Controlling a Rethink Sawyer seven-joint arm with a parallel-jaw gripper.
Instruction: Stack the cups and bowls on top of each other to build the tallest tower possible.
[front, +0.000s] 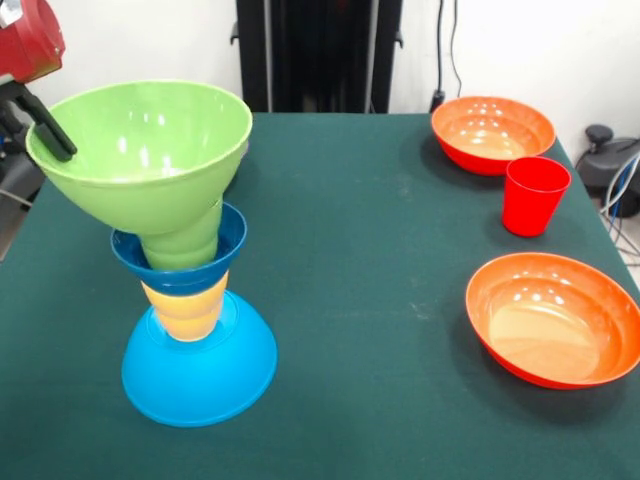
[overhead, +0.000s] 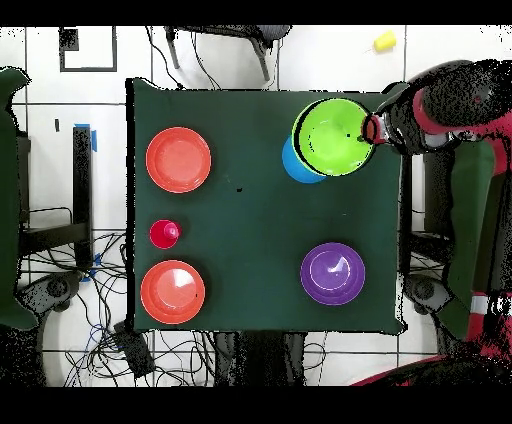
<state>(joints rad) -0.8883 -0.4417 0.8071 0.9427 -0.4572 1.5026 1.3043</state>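
The tower stands at the table's left in the front view. From the base up it has an upturned light-blue bowl (front: 200, 378), a yellow cup (front: 187, 310), a small dark-blue bowl (front: 180, 265), a green cup (front: 186, 238) and a tilted green bowl (front: 140, 150). My gripper (front: 60, 148) is at the green bowl's left rim, one black finger (front: 42, 120) inside it, shut on the rim. From above the green bowl (overhead: 335, 137) covers most of the light-blue bowl (overhead: 296, 166), with the gripper (overhead: 372, 130) at its right edge. A red cup (front: 533, 195) stands loose.
Two orange bowls (front: 492, 132) (front: 555, 318) sit upright on the right side, with the red cup between them. A purple bowl (overhead: 333, 273) shows only from above, near the robot's edge. A small yellow object (overhead: 384, 41) lies on the floor off the table.
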